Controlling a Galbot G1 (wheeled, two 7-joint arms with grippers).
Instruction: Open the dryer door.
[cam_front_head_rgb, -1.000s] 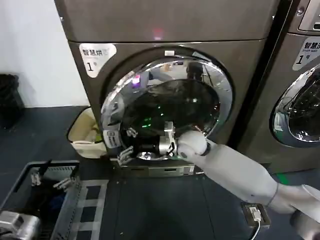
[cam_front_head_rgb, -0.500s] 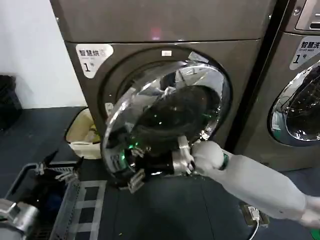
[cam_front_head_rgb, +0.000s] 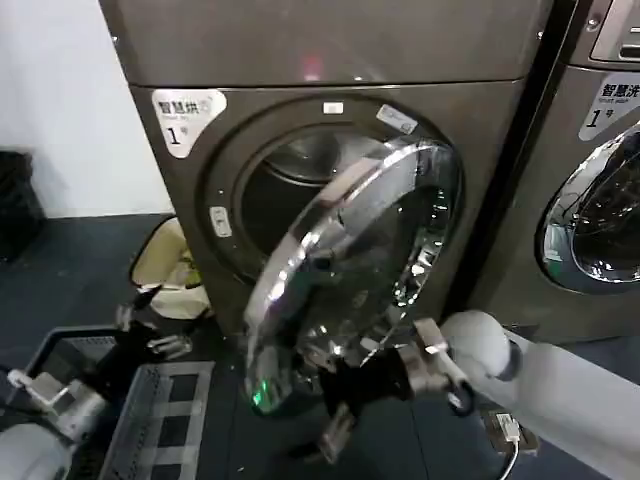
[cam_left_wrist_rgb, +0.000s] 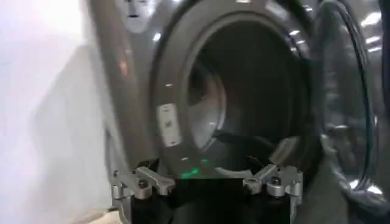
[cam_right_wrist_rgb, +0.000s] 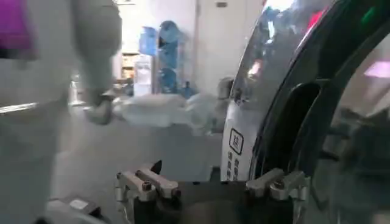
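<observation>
A dark floor ran in front of a grey-brown dryer (cam_front_head_rgb: 330, 60) set against a white wall, with a second machine (cam_front_head_rgb: 590, 170) just to its right and a pale basket (cam_front_head_rgb: 165, 265) on the floor at its lower left. The dryer door (cam_front_head_rgb: 350, 270) stood well swung out from the front panel, hinged on its right side, its chrome rim tilted toward the near side so that the round opening and the steel drum (cam_front_head_rgb: 300, 165) behind it lay exposed on the left. The right gripper (cam_front_head_rgb: 335, 425) was low at the near bottom edge of the door, its jaws spread wide and, as far as the blurred head view allowed, not closed on anything; the right wrist view showed the same open jaws beside the rim's sticker. The left gripper (cam_front_head_rgb: 150, 330) hung low and left near a wire crate (cam_front_head_rgb: 110, 390), still moving, jaws also wide, facing the open drum in its own wrist view. By my judgement the task was largely done: the latch was released and the opening was reachable. What seemed left was at most pushing the door a little farther to its full swing and drawing the right arm clear.
</observation>
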